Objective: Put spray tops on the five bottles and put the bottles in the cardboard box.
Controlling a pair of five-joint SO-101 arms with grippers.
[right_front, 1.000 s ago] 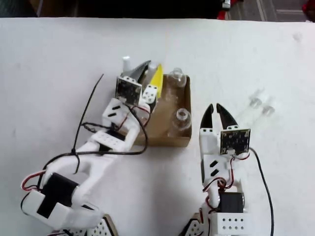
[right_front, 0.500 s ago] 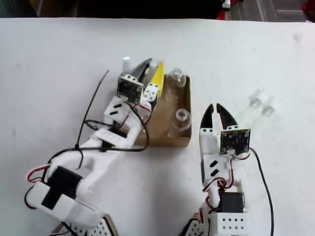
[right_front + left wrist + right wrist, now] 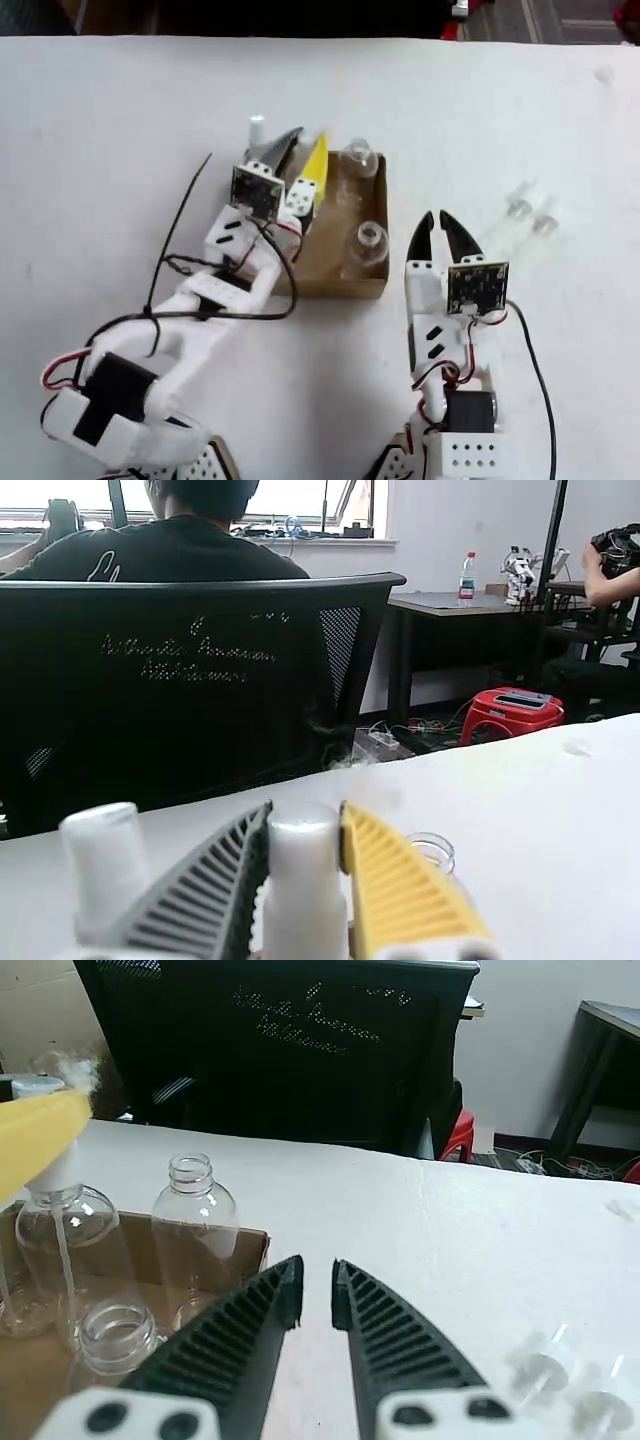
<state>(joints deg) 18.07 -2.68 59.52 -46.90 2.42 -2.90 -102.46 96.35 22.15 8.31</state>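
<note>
No text can be read with any certainty. The black mesh back of the office chair [image 3: 190, 650] carries two lines of pale, slanted script, seen in both wrist views, but the letters are too faint and broken to make out. The plastic drink bottle [image 3: 468, 573] on the far desk wears a coloured band label, too small to read.

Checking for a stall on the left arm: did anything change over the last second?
Barely. The left arm's rear links swung slightly toward the right gripper and came back. The left gripper only wobbled at the cardboard box's far left corner and stayed shut on the white spray top. The right gripper, the bottles in the box and the two loose spray tops stayed put.
</note>
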